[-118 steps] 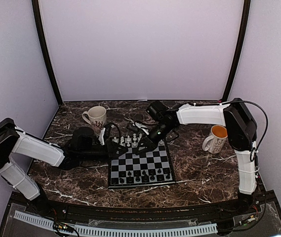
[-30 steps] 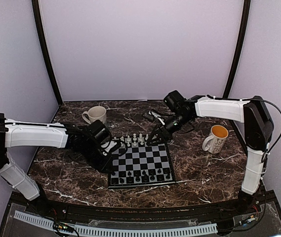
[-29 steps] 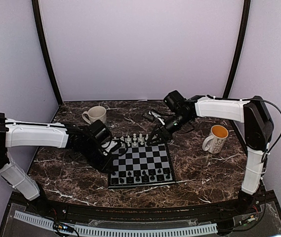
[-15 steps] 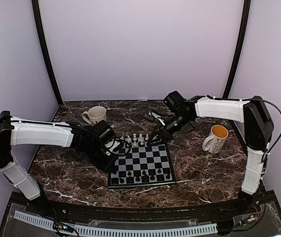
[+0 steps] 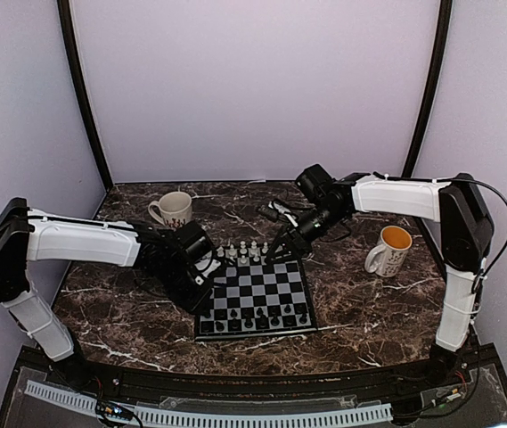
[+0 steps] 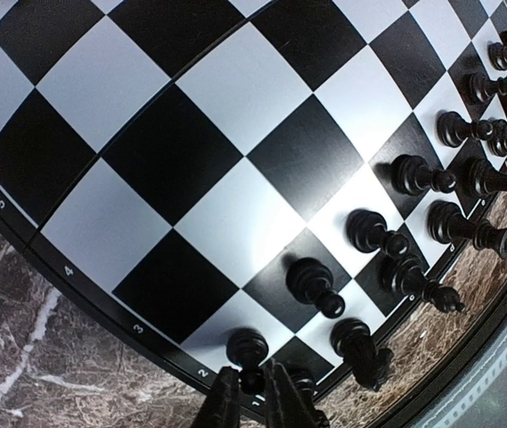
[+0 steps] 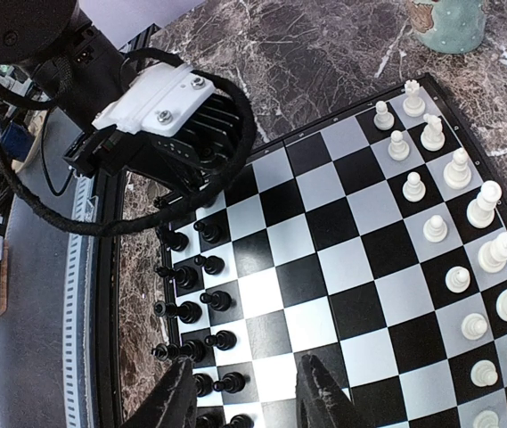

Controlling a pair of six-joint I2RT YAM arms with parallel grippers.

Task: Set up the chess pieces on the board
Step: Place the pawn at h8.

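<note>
Your left gripper (image 6: 251, 387) stands low at the 8 o'clock corner of the board (image 6: 191, 152). Its jaws are narrow and they pinch the head of a black pawn (image 6: 246, 344). The pawn is upright, with its base on the end square of the second rank, beside the rim number 2. I think the grip is so high on the head because the neighbour pieces stand near, and a lower grip would touch them.

The other black pieces (image 6: 467, 178) are in two ranks along the 6 o'clock side, and the white pieces (image 7: 453, 169) in two ranks along the 12 o'clock side. So the task looks almost done, though I cannot check every square.

Your right gripper (image 7: 249, 392) hangs above the 12 o'clock edge, with its jaws moderately apart and nothing between them. It seems to wait there so that it does not cross the left arm.

My judgement for the next move: open the left jaws only a little, then lift straight up. A sideways pull can tip the pawn or push the rook behind it.

One mug (image 5: 172, 209) stands on the counter (image 5: 360, 303) at 10 o'clock of the board, and another mug (image 5: 388, 249) at 2 o'clock, both well apart from it.
</note>
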